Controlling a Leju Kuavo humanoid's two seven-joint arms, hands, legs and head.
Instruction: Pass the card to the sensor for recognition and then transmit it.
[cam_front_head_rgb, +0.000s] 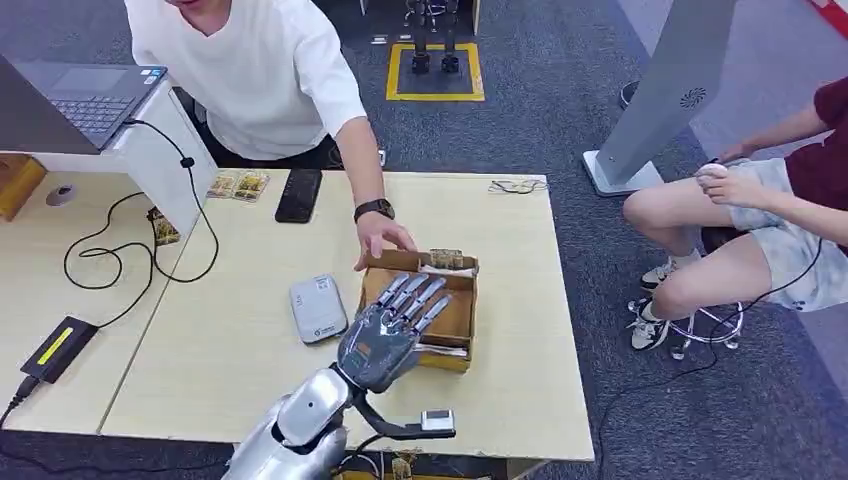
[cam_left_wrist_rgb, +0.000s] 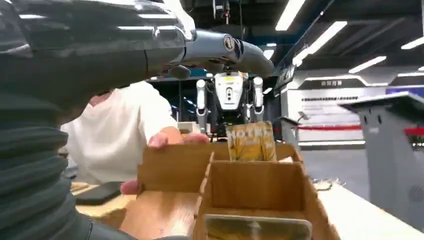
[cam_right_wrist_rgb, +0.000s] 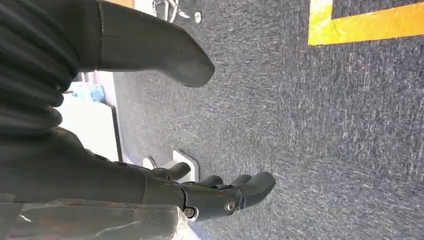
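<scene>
My left robot hand (cam_front_head_rgb: 392, 325) hovers over the card box (cam_front_head_rgb: 459, 312), fingers spread, holding nothing. Next I must reach down and pinch a card (cam_left_wrist_rgb: 251, 142).

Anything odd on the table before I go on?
A person's hand rests on the far rim of the card box, right where the left hand hovers open above it. Nothing looks spilled or damaged.

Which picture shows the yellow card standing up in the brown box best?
The left wrist view: the yellow printed card stands upright behind the brown cardboard box's divider, facing the camera. The head view shows just its top edge from above. The right wrist view looks at grey carpet.
</scene>
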